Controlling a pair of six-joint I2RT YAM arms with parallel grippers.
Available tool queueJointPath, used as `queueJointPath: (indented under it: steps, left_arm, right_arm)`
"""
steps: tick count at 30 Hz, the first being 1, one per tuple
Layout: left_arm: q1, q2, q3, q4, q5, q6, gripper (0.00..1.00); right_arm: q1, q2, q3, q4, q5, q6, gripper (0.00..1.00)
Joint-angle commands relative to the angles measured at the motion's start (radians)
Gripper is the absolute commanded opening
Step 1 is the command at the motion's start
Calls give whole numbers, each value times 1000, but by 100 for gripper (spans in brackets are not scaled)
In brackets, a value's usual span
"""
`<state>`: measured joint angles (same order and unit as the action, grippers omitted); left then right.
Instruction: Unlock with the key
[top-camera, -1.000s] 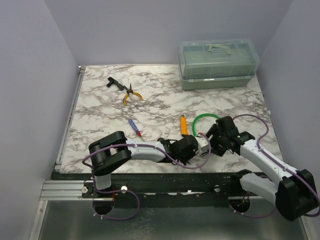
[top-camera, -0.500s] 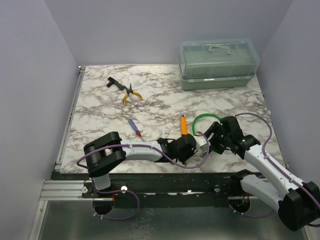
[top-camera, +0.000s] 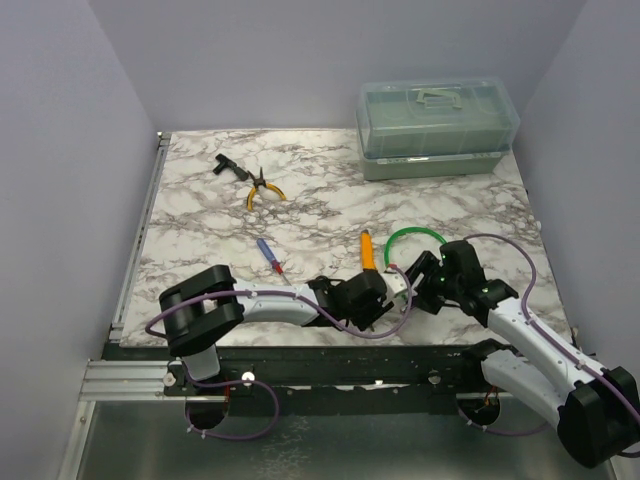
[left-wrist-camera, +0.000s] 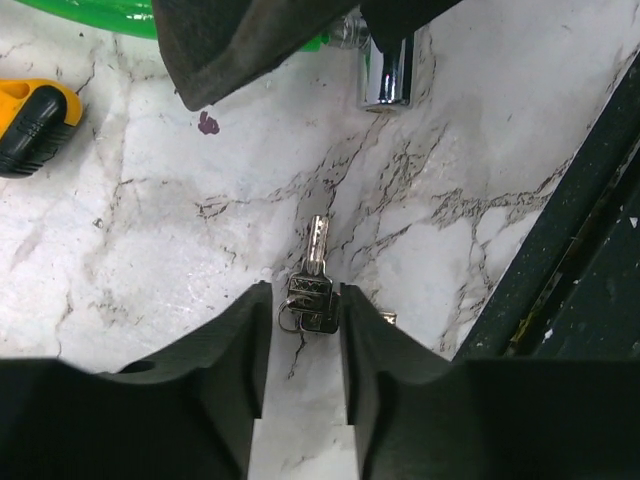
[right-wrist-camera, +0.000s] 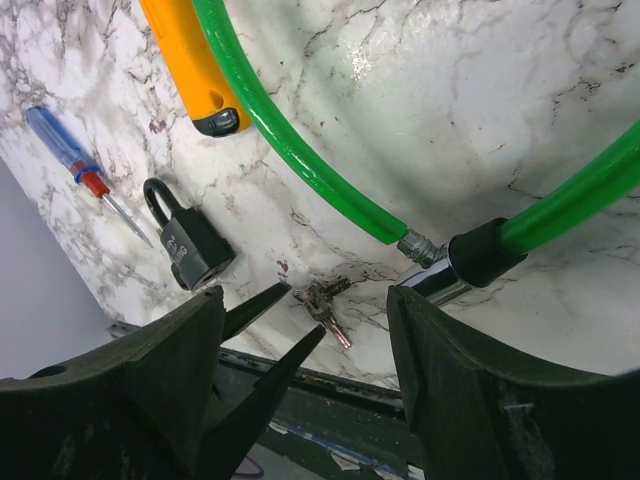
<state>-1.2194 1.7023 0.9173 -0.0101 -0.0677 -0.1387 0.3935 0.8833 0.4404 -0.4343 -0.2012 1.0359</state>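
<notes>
The small silver key (left-wrist-camera: 312, 285) lies on the marble with a ring and a second key (right-wrist-camera: 322, 300) beside it, close to the table's front edge. My left gripper (left-wrist-camera: 305, 297) stands over it, its fingers open on both sides of the key's head. The black padlock (right-wrist-camera: 190, 245) lies apart, to the left of the keys in the right wrist view; in the top view the left arm hides it. My right gripper (right-wrist-camera: 308, 297) hovers wide open above the keys and holds nothing.
A green cable lock (top-camera: 415, 235) with a chrome end (left-wrist-camera: 385, 80) lies just beyond the keys. Nearby are an orange-handled tool (top-camera: 368, 250) and a blue-and-red screwdriver (top-camera: 268, 255). Pliers (top-camera: 262, 188) and a clear toolbox (top-camera: 437, 125) sit further back. The black front rail (left-wrist-camera: 590, 250) is close in front.
The left arm's elbow has swung left and lower while its gripper stayed at the keys. The right gripper has shifted slightly upwards.
</notes>
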Motion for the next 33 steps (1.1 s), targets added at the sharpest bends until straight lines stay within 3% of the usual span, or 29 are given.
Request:
queueJointPath:
  steps: [1,9,28,33]
  left_arm:
    - [3,-29,1,-33,27,18,43]
    - [15,70,87,-111,63,54,45]
    - [15,139,50,-114,61,15,44]
    - [15,152,36,-110,55,0,39]
  right_arm:
    - [5,-3,6,26,-27,-6,72]
    - [5,8,21,12,-21,-18,71]
    - [5,31,13,28,-18,-28,71]
    - [5,31,15,20,-14,-28,71]
